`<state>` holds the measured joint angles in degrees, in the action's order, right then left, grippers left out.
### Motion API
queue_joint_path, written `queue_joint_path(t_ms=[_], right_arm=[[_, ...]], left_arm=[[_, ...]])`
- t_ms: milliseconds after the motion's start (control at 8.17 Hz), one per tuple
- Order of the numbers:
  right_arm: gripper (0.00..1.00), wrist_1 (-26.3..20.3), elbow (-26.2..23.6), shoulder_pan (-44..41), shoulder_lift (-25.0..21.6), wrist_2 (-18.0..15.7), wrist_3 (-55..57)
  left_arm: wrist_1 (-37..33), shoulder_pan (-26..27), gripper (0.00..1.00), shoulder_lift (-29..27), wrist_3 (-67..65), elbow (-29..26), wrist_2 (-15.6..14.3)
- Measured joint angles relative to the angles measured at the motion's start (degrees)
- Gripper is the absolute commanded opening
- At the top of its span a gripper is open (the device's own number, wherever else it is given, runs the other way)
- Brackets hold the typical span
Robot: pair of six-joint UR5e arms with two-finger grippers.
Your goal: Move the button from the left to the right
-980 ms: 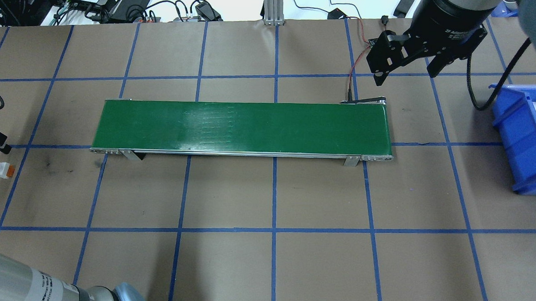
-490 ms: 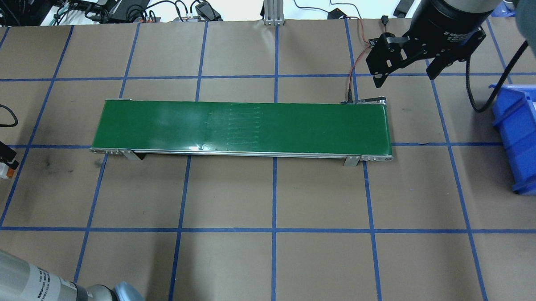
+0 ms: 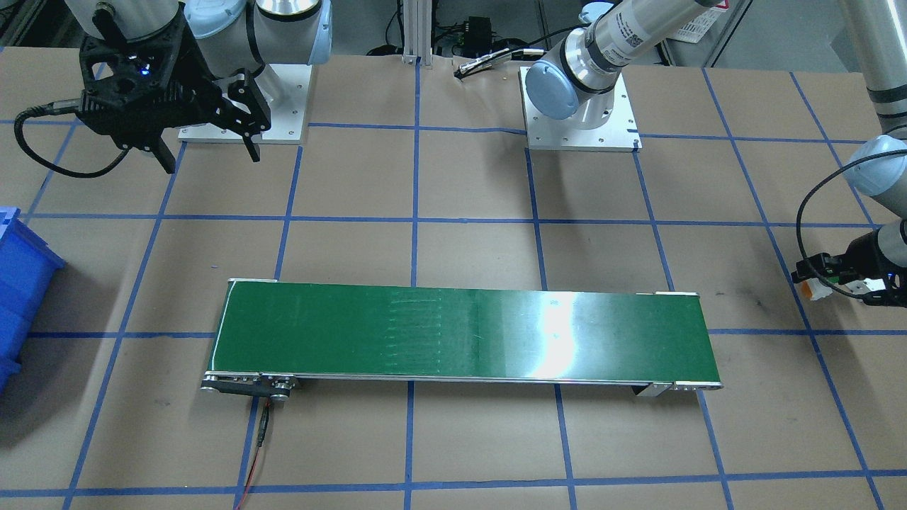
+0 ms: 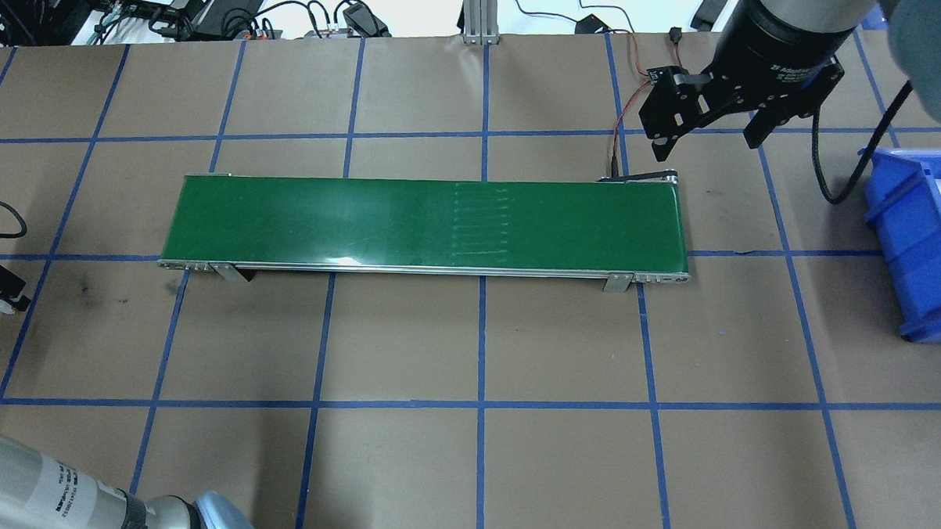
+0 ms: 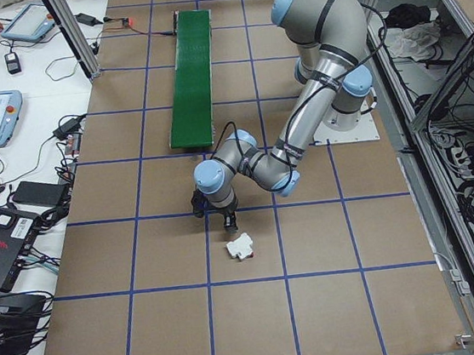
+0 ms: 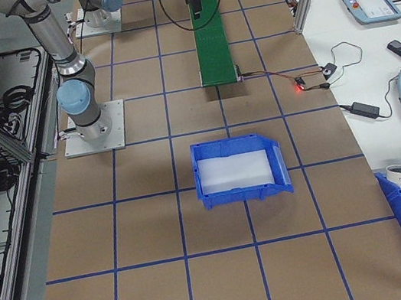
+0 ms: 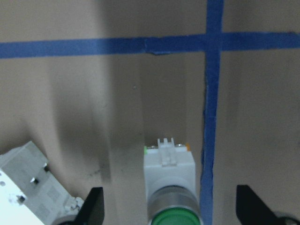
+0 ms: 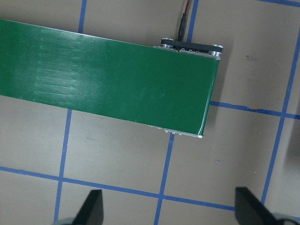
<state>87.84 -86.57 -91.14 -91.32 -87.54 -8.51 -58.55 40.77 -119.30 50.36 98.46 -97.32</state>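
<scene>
Overhead exterior view shows the brown paper-covered table (image 4: 463, 468), crossed by blue tape lines, with the green conveyor belt (image 4: 425, 225) lying lengthwise across its middle. Off the conveyor's right end sits a blue bin (image 4: 921, 241), well apart from the belt, with a white floor inside. Just beyond that same end of the conveyor, on the side nearer the robot, the right gripper (image 4: 710, 136) hangs above the table with its jaws spread wide and nothing between them; its wrist camera looks down on the belt's end and bare paper.

Well off the conveyor's left end, the left gripper (image 7: 169, 213) is down low over the button (image 7: 169, 180). From the left wrist view its jaws stand wide, one finger on either side of the button and clear of it. The button lies on the table on its side, white body pointing away and green cap nearest the camera, right against a blue tape line. A second white blocky part (image 7: 28, 180) lies close beside the button, on the side away from the tape.
</scene>
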Motion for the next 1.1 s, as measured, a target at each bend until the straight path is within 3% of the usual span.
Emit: queue_joint_path(t_ms=[122, 367, 1102], right_arm=[[1.00, 0.1, 0.0, 0.0, 0.0, 0.0, 0.0], [1.00, 0.2, -0.1, 0.0, 0.1, -0.1, 0.1], [1.00, 3.8, 0.0, 0.1, 0.0, 0.1, 0.2]], left_arm=[[0.2, 0.0, 0.67, -0.4, -0.1, 0.0, 0.0], [0.3, -0.1, 0.00, -0.6, -0.4, 0.0, 0.1], [-2.4, 0.2, 0.00, 3.0, 0.2, -0.5, 0.3]])
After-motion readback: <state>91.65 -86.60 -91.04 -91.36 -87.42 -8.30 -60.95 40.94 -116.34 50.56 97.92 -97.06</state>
